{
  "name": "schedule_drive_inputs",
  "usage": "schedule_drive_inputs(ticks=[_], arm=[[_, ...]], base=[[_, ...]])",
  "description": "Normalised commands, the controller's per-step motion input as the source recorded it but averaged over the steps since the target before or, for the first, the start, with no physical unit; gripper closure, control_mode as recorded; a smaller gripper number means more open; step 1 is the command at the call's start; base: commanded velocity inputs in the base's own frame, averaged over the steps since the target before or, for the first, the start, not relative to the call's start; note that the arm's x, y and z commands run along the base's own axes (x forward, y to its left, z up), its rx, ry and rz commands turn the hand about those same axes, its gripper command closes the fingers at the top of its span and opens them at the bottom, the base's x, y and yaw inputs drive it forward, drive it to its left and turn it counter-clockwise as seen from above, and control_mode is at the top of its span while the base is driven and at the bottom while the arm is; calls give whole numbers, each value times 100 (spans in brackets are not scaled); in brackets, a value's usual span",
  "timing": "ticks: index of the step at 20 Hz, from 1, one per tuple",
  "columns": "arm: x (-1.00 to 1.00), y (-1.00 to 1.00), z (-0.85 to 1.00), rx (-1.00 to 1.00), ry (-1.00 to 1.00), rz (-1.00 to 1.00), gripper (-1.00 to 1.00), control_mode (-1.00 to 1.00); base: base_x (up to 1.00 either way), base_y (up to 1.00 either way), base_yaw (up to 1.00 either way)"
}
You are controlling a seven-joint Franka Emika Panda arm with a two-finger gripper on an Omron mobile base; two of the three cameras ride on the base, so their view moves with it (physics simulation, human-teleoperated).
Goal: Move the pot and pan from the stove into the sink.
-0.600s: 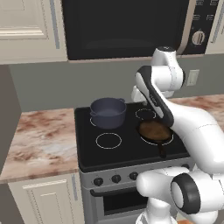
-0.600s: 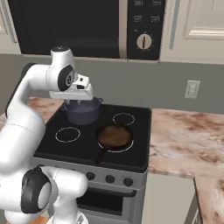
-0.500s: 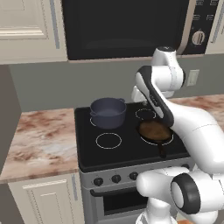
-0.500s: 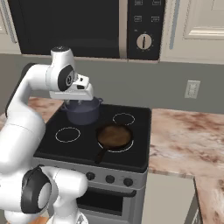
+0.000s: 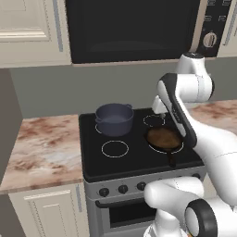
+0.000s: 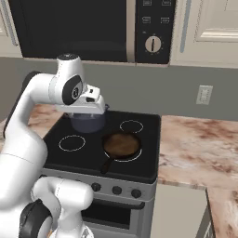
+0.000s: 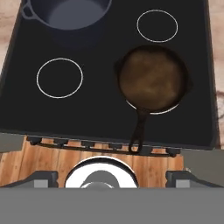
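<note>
The black stove (image 5: 139, 159) carries the dark blue-grey pot (image 5: 114, 119) on its back left burner and the shallow brown pan (image 5: 163, 139) on its front right burner. The pan's long handle (image 7: 139, 129) points toward the stove's front edge. My gripper (image 6: 94, 105) hangs high above the cooktop, between pot and pan, touching neither. In the hand view its fingertips (image 7: 43, 176) stand far apart, open and empty, looking straight down on the pan (image 7: 152, 78) and the pot's rim (image 7: 65, 15). The sink is out of view.
A black microwave (image 5: 129, 30) hangs over the stove, close above my arm. Marble counter (image 5: 41, 148) lies left of the stove and more counter (image 6: 195, 144) to its right. Black knobs (image 5: 122, 189) line the range front. A wall outlet (image 6: 202, 94) sits at the back right.
</note>
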Motion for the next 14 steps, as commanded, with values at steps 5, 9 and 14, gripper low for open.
schedule_drive_inputs(ticks=[5,9,14], arm=[[-33,-53,-17,0,0,-9,-100,-100],[-4,-54,-24,-1,-1,-9,-100,-100],[-3,-3,-1,0,-1,0,-100,-100]], base=[[0,0,0],[0,0,0],[0,0,0]])
